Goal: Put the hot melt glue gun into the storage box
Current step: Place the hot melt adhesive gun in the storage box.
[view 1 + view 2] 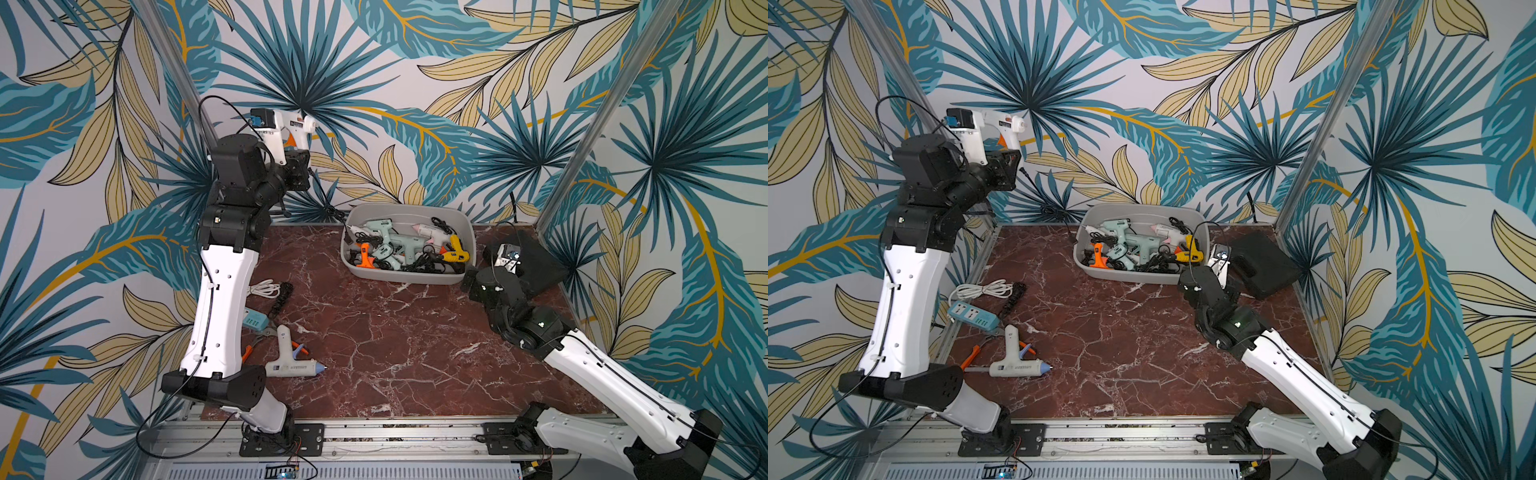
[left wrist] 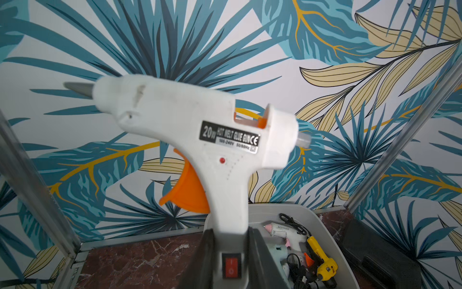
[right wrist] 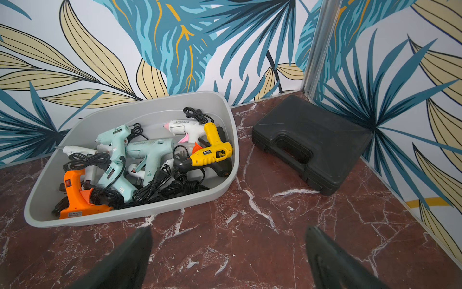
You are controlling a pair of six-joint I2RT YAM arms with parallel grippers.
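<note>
A white hot melt glue gun [image 2: 195, 140] with an orange trigger is held upright by its handle, my left gripper [image 2: 231, 240] shut on it. In both top views the gun [image 1: 282, 124] [image 1: 992, 124] hangs high above the table's back left corner. Its black cord trails down toward the storage box. The light grey storage box [image 1: 399, 272] [image 1: 1129, 277] [image 3: 125, 215] stands at the back middle with several glue guns and cords inside. My right gripper [image 3: 228, 232] stands open well above the table, empty, beside the box's right end.
A flat black case [image 1: 536, 262] [image 3: 312, 142] lies at the back right. At the left lie another pale glue gun [image 1: 291, 357] with a blue nozzle, a teal power strip [image 1: 973, 316], orange-handled pliers [image 1: 253, 347], a white cable [image 1: 264, 287] and a black cord [image 1: 282, 295].
</note>
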